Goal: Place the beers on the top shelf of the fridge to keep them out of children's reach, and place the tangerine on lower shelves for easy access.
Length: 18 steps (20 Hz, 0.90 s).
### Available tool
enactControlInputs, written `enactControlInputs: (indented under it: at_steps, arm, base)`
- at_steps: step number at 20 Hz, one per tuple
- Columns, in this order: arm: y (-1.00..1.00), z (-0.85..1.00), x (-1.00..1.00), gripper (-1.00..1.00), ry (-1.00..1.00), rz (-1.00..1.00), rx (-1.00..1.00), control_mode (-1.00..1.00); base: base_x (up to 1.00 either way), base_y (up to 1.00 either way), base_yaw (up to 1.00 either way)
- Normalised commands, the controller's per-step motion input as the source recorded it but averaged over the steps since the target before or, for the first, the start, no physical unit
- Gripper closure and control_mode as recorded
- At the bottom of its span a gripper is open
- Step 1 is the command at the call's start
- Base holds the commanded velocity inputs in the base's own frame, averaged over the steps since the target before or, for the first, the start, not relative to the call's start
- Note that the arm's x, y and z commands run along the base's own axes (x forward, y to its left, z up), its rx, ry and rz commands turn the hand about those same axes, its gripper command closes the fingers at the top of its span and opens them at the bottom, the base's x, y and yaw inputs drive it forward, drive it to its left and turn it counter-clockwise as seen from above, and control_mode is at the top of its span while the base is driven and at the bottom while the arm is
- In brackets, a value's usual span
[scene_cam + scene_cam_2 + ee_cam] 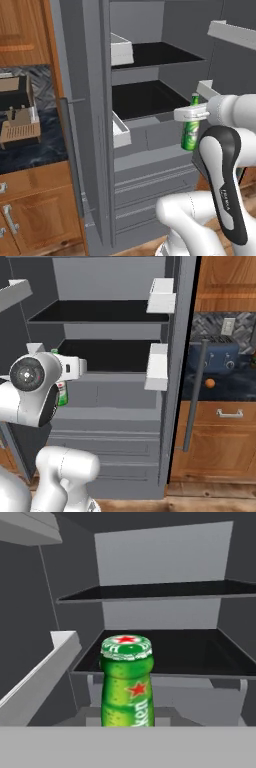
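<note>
The fridge (90, 100) stands open. My gripper (192, 114) is shut on the neck of the green beer bottle (190, 132), which hangs upright in front of the fridge's right side, level with the second black shelf (142, 100). In the hand view the bottle (127, 682) fills the lower middle, its red-star cap facing me, and the top shelf (160, 591) lies above and beyond it. The top shelf (152, 54) is bare. The tangerine (210, 383) rests on the dark counter right of the fridge door. The other beer is out of view.
White door bins (160, 301) (157, 368) hang on the open right door, and others (121, 50) on the left door. A blue toaster (216, 353) stands behind the tangerine. A brown appliance (17, 112) sits on the left counter. Grey drawer fronts (150, 182) lie below.
</note>
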Motion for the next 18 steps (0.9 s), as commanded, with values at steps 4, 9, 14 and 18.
enactControlInputs:
  at_steps: [4, 9, 14, 18]
  arm:
    - [0.00, 0.00, 0.00, 1.00, 0.00, 0.00, 0.00, 1.00]
    - [0.00, 0.00, 0.00, 1.00, 0.00, 0.00, 0.00, 1.00]
    - [0.00, 0.00, 0.00, 1.00, 0.00, 0.00, 0.00, 1.00]
    - [0.00, 0.00, 0.00, 1.00, 0.00, 0.00, 0.00, 1.00]
  base:
    - [0.57, -0.22, 0.09]
    - [0.63, -0.24, 0.13]
    - [0.57, -0.21, 0.19]
    - [0.35, -0.01, 0.10]
